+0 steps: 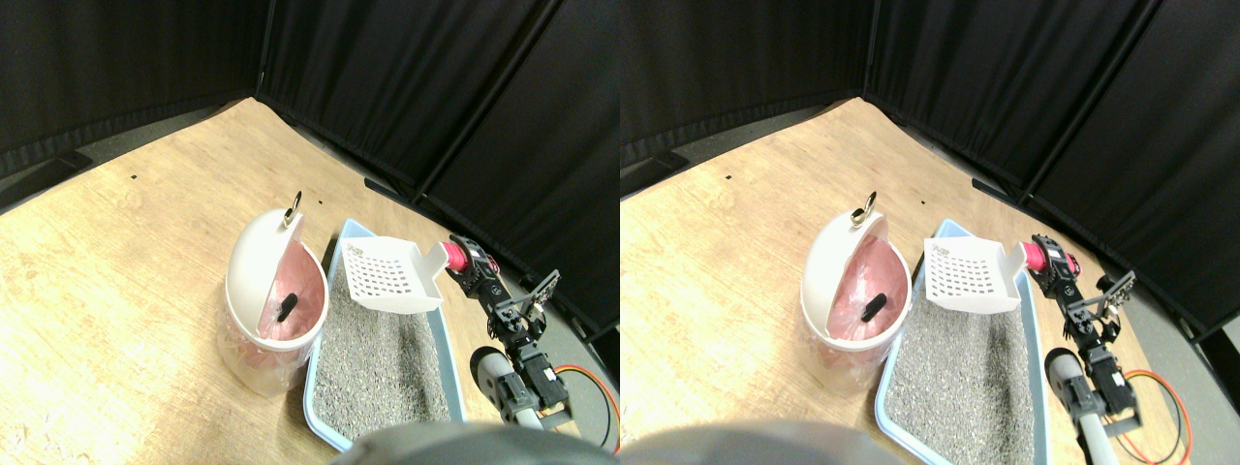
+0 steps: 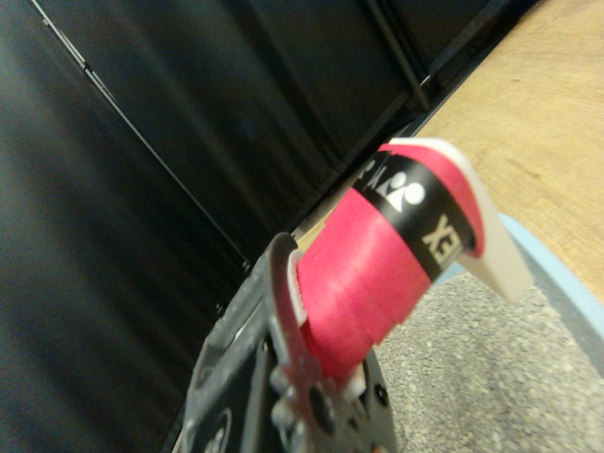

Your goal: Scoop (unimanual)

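Note:
A white slotted scoop (image 1: 387, 276) hangs over the far end of the blue litter tray (image 1: 312, 387), its blade toward the white bin (image 1: 254, 262). Nothing shows in the scoop. My right gripper (image 1: 467, 263) is shut on the scoop's pink-wrapped handle (image 1: 452, 256), reaching in from the tray's right side. In the wrist view the pink handle (image 2: 368, 274) runs out from the dark jaw, with grey litter (image 2: 491, 368) beneath. A small dark lump (image 1: 287, 307) lies inside the bin on its pink liner.
Grey litter (image 1: 378, 358) fills the tray. The bin stands against the tray's left rim, with a metal ring (image 1: 293, 207) on top. Black curtains (image 1: 407, 87) close off the back and right. An orange cable (image 1: 603, 397) loops on the wooden table (image 1: 116, 271) at the right.

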Robot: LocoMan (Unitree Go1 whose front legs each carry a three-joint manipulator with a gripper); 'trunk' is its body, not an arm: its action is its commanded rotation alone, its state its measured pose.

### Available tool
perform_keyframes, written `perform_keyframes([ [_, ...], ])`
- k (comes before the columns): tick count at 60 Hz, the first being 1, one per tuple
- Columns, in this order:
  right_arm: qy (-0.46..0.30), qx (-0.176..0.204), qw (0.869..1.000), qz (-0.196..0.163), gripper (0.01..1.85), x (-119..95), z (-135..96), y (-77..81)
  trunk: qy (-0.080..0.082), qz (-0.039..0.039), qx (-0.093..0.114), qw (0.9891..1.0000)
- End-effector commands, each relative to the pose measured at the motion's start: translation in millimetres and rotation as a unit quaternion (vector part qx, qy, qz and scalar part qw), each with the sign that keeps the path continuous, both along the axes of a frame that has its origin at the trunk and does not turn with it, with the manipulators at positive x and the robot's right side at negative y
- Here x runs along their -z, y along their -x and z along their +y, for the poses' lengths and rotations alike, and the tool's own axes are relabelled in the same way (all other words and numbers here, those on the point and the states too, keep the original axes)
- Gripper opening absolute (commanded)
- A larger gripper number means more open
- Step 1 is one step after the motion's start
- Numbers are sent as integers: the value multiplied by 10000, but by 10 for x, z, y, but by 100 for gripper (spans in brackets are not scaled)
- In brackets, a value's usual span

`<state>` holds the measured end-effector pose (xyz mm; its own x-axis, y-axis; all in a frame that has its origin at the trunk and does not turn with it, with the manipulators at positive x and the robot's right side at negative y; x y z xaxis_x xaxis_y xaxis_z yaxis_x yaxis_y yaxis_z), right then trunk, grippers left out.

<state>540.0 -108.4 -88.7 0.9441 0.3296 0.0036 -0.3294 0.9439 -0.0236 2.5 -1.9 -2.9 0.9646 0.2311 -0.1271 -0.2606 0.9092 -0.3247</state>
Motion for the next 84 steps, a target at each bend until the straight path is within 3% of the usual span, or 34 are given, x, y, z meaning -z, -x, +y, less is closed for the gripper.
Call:
perform_keyframes([
  [1, -400, 182, 9985, -334, 8, -45, -248, 19, -148, -68, 228, 9996],
  [6, -791, 489, 9954, -221, 8, 39, -453, 44, -263, -75, 380, 9989],
  [20, -678, 847, 9937, -287, 6, 229, -820, 106, -514, -82, 711, 9961],
  [30, -737, 1110, 9907, -256, 6, 430, -1056, 135, -672, -68, 870, 9939],
  [40, -744, 1320, 9883, -173, 6, 518, -1188, 159, -746, -67, 943, 9927],
  [56, -664, 1611, 9847, -77, 8, 741, -1306, 165, -757, -21, 928, 9928],
  [84, -959, 1936, 9763, 122, 8, 1008, -1230, 194, -728, 44, 851, 9937],
])
